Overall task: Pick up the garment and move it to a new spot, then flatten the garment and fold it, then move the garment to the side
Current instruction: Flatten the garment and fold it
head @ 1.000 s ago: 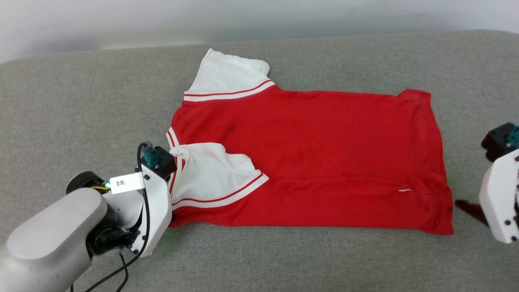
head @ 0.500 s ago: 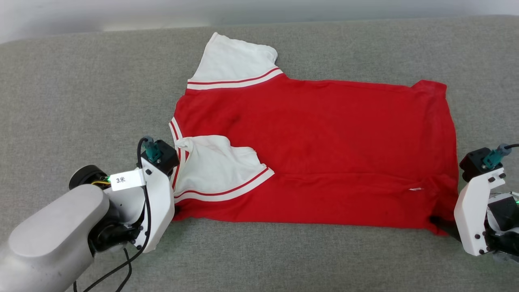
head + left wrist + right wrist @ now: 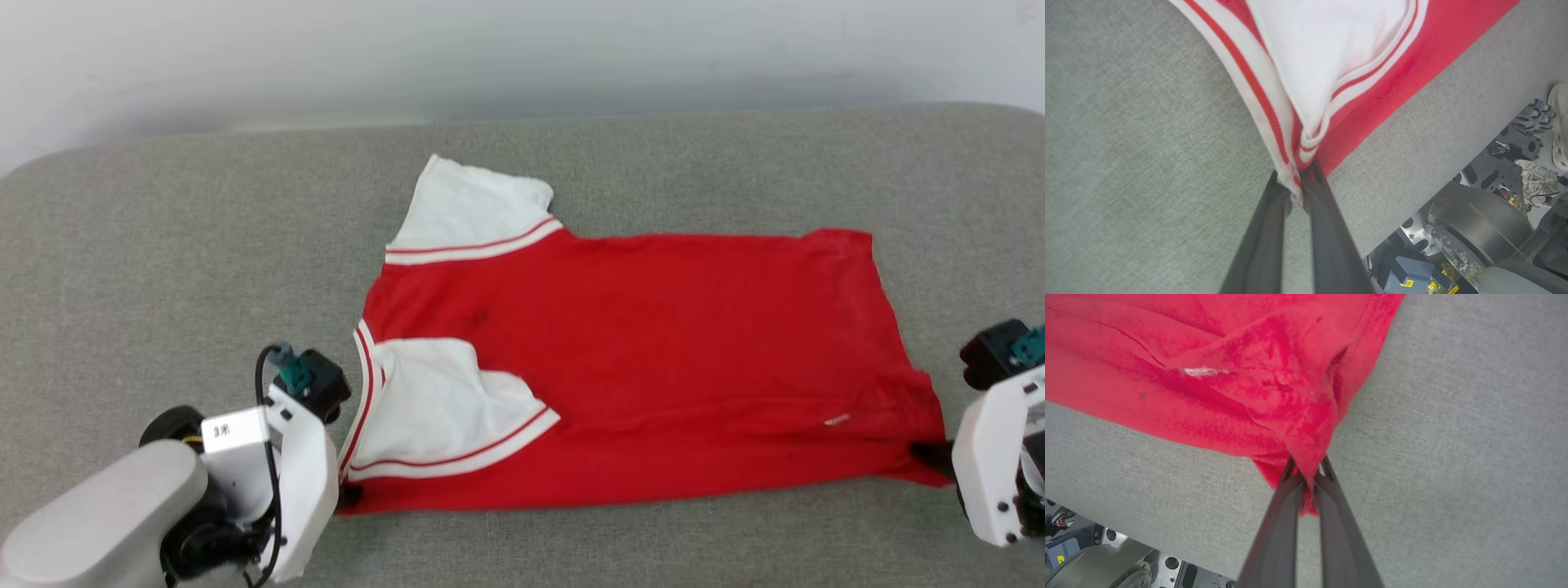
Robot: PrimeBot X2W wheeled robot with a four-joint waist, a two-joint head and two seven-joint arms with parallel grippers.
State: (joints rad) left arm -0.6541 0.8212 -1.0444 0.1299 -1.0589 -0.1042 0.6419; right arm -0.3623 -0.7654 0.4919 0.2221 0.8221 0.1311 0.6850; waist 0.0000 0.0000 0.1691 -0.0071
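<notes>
The garment (image 3: 653, 359) is a red jersey with white sleeves, spread sideways on the grey table, collar end to the left. One white sleeve (image 3: 473, 204) sticks out at the back; the other (image 3: 433, 408) is folded onto the red body. My left gripper (image 3: 1296, 183) is shut on the striped trim at the garment's (image 3: 1331, 49) near left corner. My right gripper (image 3: 1308, 473) is shut on the bunched red hem corner of the garment (image 3: 1229, 375), at the near right corner (image 3: 927, 453) in the head view.
The grey padded table (image 3: 163, 269) extends well beyond the garment to the left, back and front. Its near edge (image 3: 1412, 196) shows in the left wrist view, with the robot's base and floor clutter (image 3: 1494, 228) below it.
My right gripper has closed on the garment's near right hem corner, which it had just reached. The head camera tilted, shifting the whole picture down. The left gripper keeps its hold.
</notes>
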